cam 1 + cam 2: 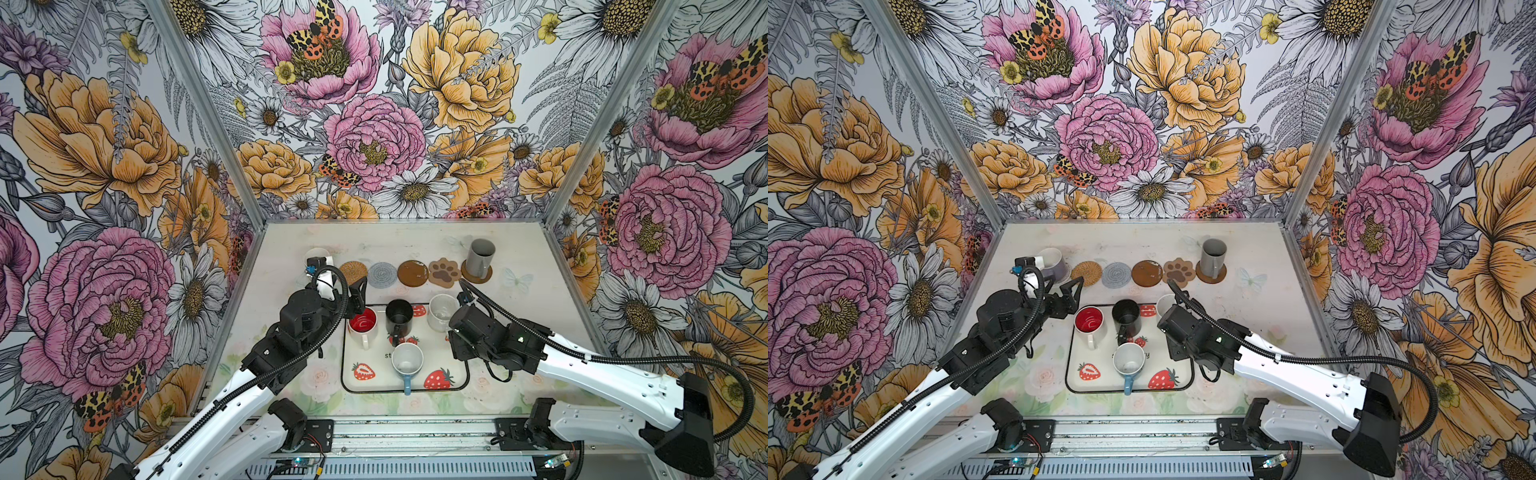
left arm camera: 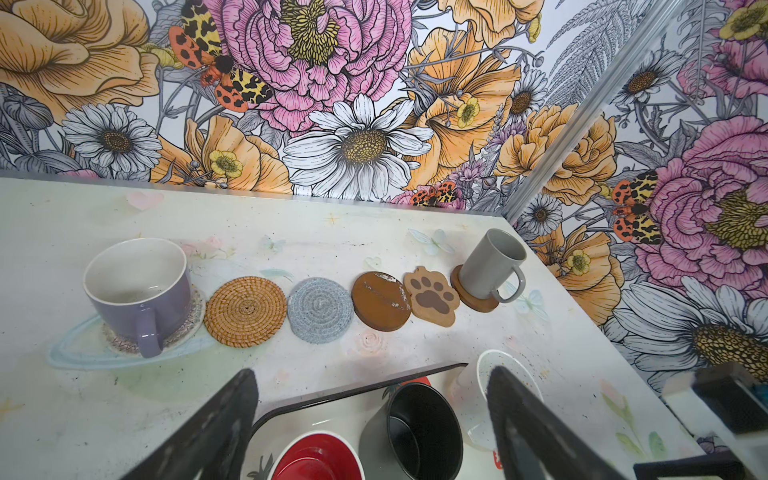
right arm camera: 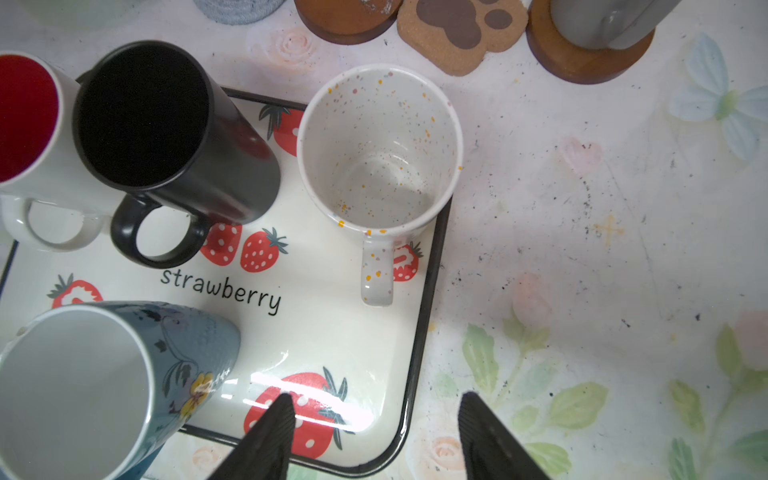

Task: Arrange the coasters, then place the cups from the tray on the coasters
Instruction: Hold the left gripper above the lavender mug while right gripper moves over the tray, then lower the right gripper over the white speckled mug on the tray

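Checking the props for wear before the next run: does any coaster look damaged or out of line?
Yes. The bare brown disc coaster has whitish scrapes across its top, as if the finish peeled. The paw-print coaster crowds against it.

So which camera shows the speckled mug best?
The right wrist view: the speckled mug shows whole, specks and handle clear. In both top views the right arm partly hides it; the left wrist view has a finger in front of it.

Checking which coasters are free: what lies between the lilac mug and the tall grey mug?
Four bare coasters in a row, clearest in the left wrist view: woven rattan, grey spiral, brown disc, paw-shaped.
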